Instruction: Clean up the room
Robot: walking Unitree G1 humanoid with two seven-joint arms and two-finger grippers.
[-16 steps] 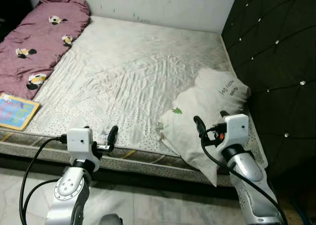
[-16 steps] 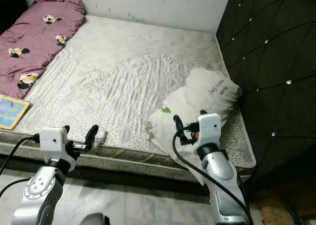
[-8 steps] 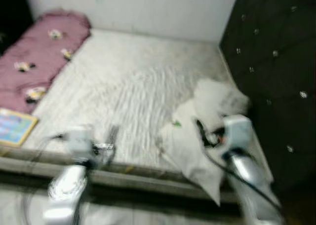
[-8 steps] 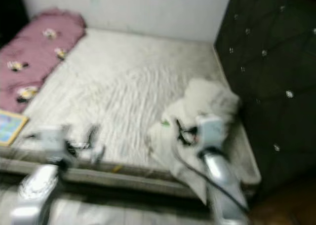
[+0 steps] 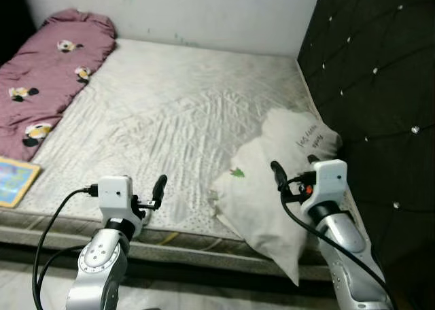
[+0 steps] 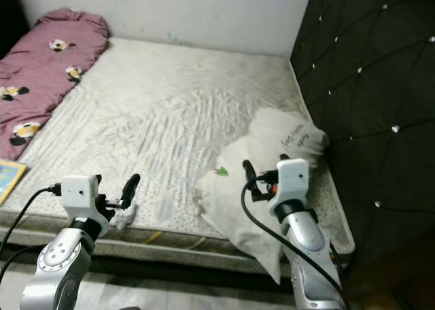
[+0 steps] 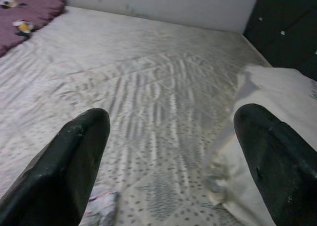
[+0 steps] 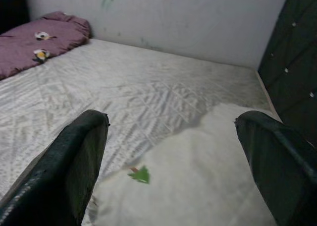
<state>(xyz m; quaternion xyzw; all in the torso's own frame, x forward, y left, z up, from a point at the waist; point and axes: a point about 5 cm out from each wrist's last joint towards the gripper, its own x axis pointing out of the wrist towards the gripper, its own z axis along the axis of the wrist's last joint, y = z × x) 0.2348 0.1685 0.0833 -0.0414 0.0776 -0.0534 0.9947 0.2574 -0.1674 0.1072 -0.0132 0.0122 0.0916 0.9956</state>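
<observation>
A white mattress (image 5: 177, 113) is bounded by black headboard (image 5: 367, 72) at 3 o'clock, white pillow (image 5: 272, 181) beside it; left gripper (image 7: 168, 161) and right gripper (image 8: 171, 166) are held wide open, empty, above the near edge.

Even, soft indoor light, head views sharp.
Light is falling evenly on the mattress (image 5: 177, 113), glinting off studs on the dark headboard (image 5: 367, 72) beside it; the close black fingers (image 7: 74, 171) are showing fairly sharp.
</observation>
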